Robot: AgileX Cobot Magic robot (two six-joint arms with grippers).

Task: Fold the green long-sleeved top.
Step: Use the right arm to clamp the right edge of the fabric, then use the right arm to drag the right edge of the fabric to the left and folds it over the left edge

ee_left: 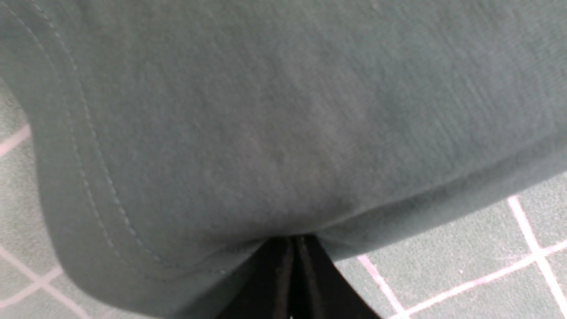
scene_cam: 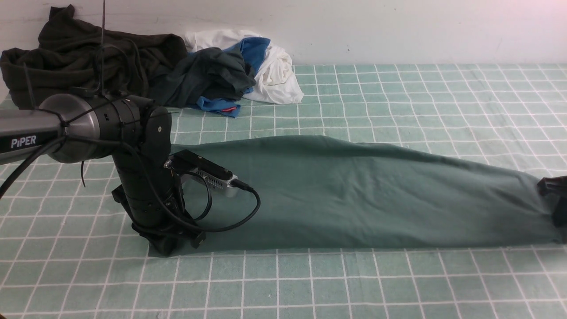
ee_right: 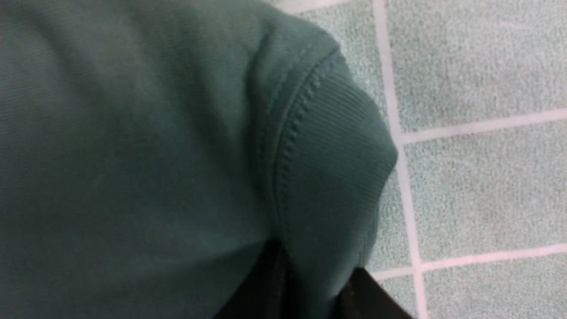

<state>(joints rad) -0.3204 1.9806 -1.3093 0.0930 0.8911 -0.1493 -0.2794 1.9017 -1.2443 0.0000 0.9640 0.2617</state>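
The green long-sleeved top point(scene_cam: 354, 190) lies folded into a long band, stretched left to right across the checked tablecloth. My left gripper point(scene_cam: 172, 243) points down at the band's left end. In the left wrist view its fingers point(ee_left: 305, 283) are pressed together, pinching the top point(ee_left: 266, 110) near a stitched hem. My right gripper point(scene_cam: 556, 199) shows only partly at the frame's right edge, at the band's right end. In the right wrist view the top point(ee_right: 133, 133) and its ribbed band point(ee_right: 336, 168) run down between the gripper's dark fingers point(ee_right: 367, 297), which are shut on the fabric.
A very dark olive-black garment point(scene_cam: 79, 57) is heaped at the back left against the wall. Beside it lies a dark grey-green garment point(scene_cam: 212, 75) with blue and white cloth point(scene_cam: 274, 71). The green checked tablecloth point(scene_cam: 398, 288) covers the table.
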